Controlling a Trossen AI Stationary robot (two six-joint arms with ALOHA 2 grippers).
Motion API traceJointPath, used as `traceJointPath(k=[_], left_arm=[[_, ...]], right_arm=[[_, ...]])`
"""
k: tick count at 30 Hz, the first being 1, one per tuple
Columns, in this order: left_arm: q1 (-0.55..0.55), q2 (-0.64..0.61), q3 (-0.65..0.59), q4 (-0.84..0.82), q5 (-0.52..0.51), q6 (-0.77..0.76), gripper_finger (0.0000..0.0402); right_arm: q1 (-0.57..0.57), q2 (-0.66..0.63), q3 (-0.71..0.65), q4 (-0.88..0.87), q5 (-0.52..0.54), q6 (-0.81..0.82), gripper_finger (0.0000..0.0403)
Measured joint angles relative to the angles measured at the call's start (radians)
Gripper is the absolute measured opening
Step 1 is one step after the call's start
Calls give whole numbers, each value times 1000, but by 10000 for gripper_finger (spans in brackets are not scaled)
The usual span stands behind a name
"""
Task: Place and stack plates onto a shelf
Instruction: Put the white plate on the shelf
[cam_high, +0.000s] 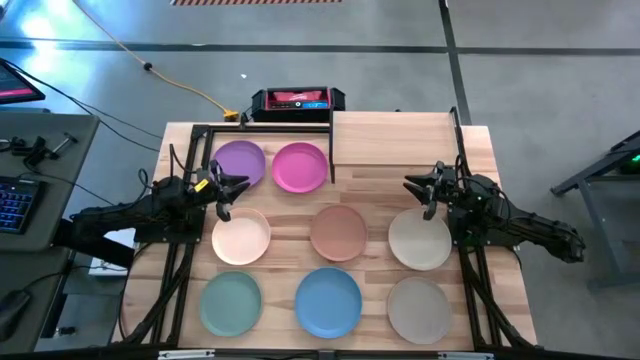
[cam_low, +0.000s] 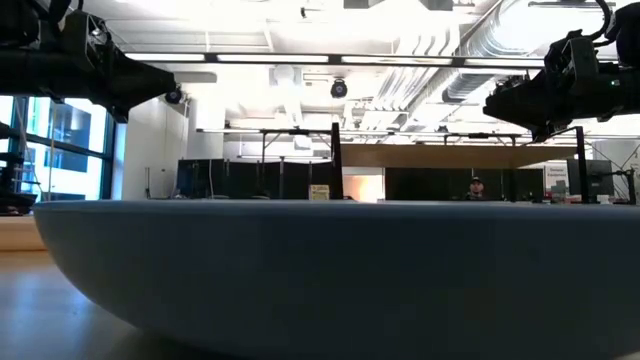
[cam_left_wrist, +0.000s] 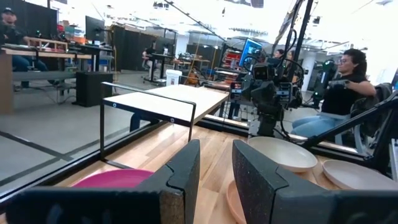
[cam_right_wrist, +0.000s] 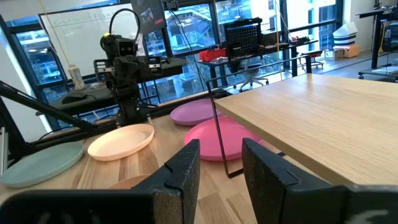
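Note:
Eight round plates lie flat on the wooden table in the high view: purple (cam_high: 240, 163), magenta pink (cam_high: 299, 167), peach (cam_high: 241, 238), terracotta (cam_high: 338, 231), beige (cam_high: 419, 240), mint green (cam_high: 230, 303), blue (cam_high: 328, 302) and a second beige (cam_high: 418, 310). The shelf (cam_high: 395, 140) stands at the far right of the table, its light board on black legs (cam_left_wrist: 165, 102). My left gripper (cam_high: 228, 196) hovers open between the purple and peach plates. My right gripper (cam_high: 426, 196) hovers open over the far rim of the beige plate. Both hold nothing.
A black metal frame (cam_high: 195, 150) surrounds the purple and magenta plates beside the shelf. A red-and-black box (cam_high: 297, 100) sits past the far edge. The blue plate (cam_low: 330, 270) fills the low view. People sit at desks beyond the table (cam_left_wrist: 348, 87).

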Motion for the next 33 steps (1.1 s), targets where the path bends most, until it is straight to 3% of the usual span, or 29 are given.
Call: traceJointPath(k=[10,26,33], left_arm=[[0,0,0,47,-3,-80,85],[0,0,0,358,-60,-334,85],[0,0,4,511,-58,-398,85]], right_arm=[[0,0,0,1,0,3,103],[0,0,2,1,0,431,103],[0,0,3,1,0,544,103]])
